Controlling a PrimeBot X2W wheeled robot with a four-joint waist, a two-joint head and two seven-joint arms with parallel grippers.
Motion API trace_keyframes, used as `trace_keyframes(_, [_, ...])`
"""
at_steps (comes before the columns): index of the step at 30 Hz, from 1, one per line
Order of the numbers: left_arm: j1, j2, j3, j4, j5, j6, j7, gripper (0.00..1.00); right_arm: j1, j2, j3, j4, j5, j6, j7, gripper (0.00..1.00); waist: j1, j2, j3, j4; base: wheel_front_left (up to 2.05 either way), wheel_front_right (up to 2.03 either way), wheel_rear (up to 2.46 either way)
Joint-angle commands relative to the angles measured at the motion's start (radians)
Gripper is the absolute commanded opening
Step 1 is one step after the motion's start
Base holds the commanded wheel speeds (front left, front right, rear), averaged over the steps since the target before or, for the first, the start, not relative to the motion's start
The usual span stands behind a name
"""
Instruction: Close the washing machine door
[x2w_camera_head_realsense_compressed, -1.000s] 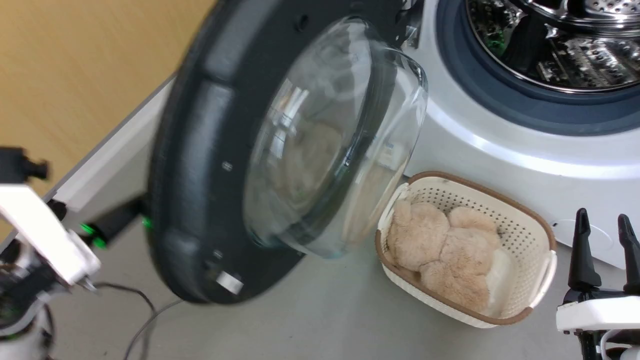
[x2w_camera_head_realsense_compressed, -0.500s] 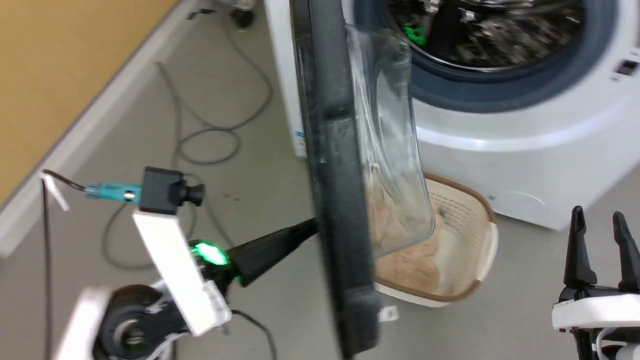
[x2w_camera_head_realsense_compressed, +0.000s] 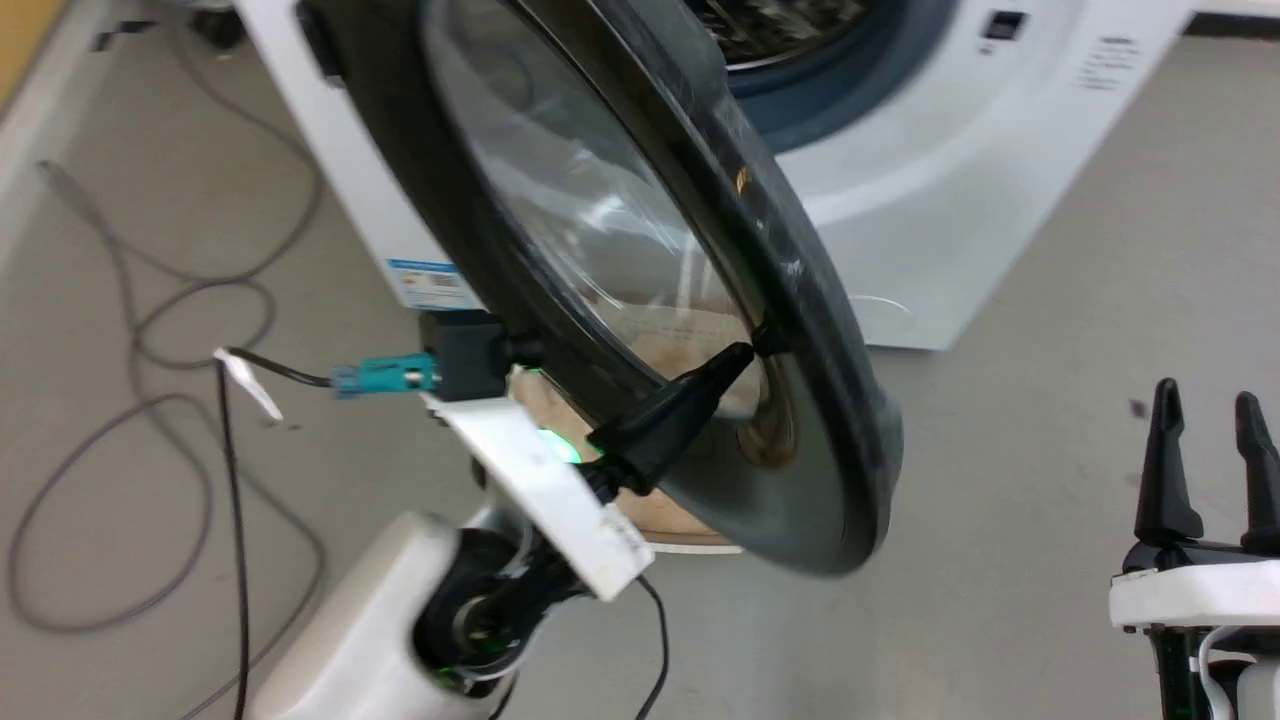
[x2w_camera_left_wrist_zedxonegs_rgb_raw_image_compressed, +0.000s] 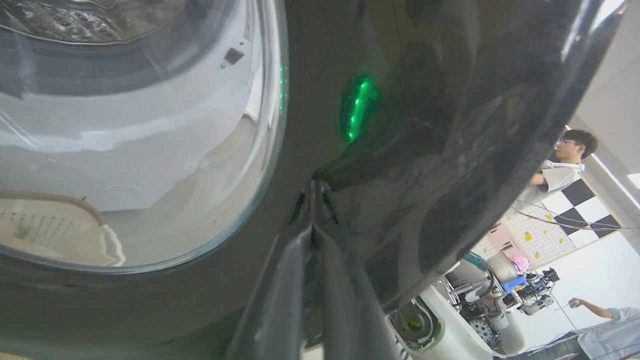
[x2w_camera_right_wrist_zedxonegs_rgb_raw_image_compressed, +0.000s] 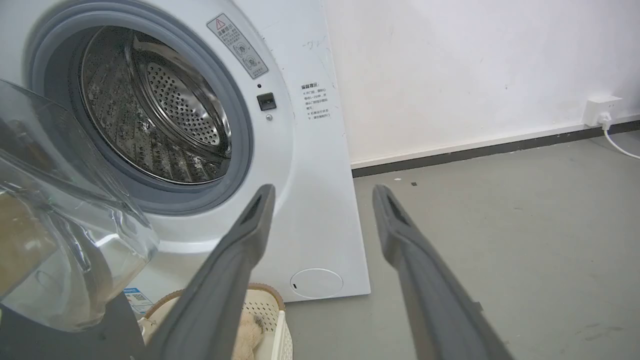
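Left end effector (x2w_camera_head_realsense_compressed: 742, 354), fingers clenched on nothing, presses its tip against the outer face of the washing machine door (x2w_camera_head_realsense_compressed: 810, 320), so I push rather than grip. Door stands half-swung before the washing machine (x2w_camera_head_realsense_compressed: 930, 180). Right end effector (x2w_camera_head_realsense_compressed: 1205, 400) idles released, well apart.

I see the washing machine door (x2w_camera_head_realsense_compressed: 620, 270), glossy black around a clear glass bowl, standing half-open and angled out from the white washing machine (x2w_camera_head_realsense_compressed: 930, 170).
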Motion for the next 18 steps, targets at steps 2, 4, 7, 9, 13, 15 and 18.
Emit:
trace_keyframes(2, [-0.050,-0.002,-0.058,0.074,0.015,-0.005,-0.085,0.00,-0.020,0.000,0.006,0.001,0.007,0.001,-0.004,1.00,-0.0001,0.0000,0.012,-0.056,0.00,0.00,0.00])
trace_keyframes(4, [-0.082,-0.004,-0.098,0.137,0.019,-0.005,-0.146,0.00,-0.024,0.000,0.003,-0.002,0.011,0.001,-0.004,1.00,-0.0001,0.0000,0.015,-0.077,0.00,0.00,0.00])
trace_keyframes(7, [-0.130,-0.025,-0.137,0.240,0.003,-0.005,-0.222,0.00,-0.027,0.000,0.000,-0.007,0.015,0.001,-0.004,1.00,-0.0001,0.0000,0.024,-0.107,0.00,0.00,0.00])
trace_keyframes(9, [-0.165,-0.038,-0.155,0.303,-0.015,-0.005,-0.261,0.00,-0.031,0.000,0.002,-0.007,0.021,0.001,-0.004,1.00,-0.0001,0.0000,0.031,-0.129,0.00,0.00,0.00])
trace_keyframes(13, [-0.232,-0.059,-0.184,0.407,-0.050,-0.005,-0.319,0.00,-0.036,0.000,0.008,-0.004,0.037,0.001,-0.004,1.00,-0.0001,0.0000,0.048,-0.173,0.00,0.00,0.00])
trace_keyframes(15, [-0.265,-0.066,-0.200,0.453,-0.062,-0.005,-0.337,0.00,-0.037,0.000,0.012,-0.003,0.044,0.001,-0.004,1.00,-0.0001,0.0000,0.056,-0.192,0.00,0.00,0.00])
trace_keyframes(18, [-0.313,-0.074,-0.217,0.519,-0.083,-0.005,-0.364,0.00,-0.041,0.000,0.017,0.000,0.053,0.001,-0.004,1.00,-0.0001,0.0000,0.067,-0.221,0.00,0.00,0.00])
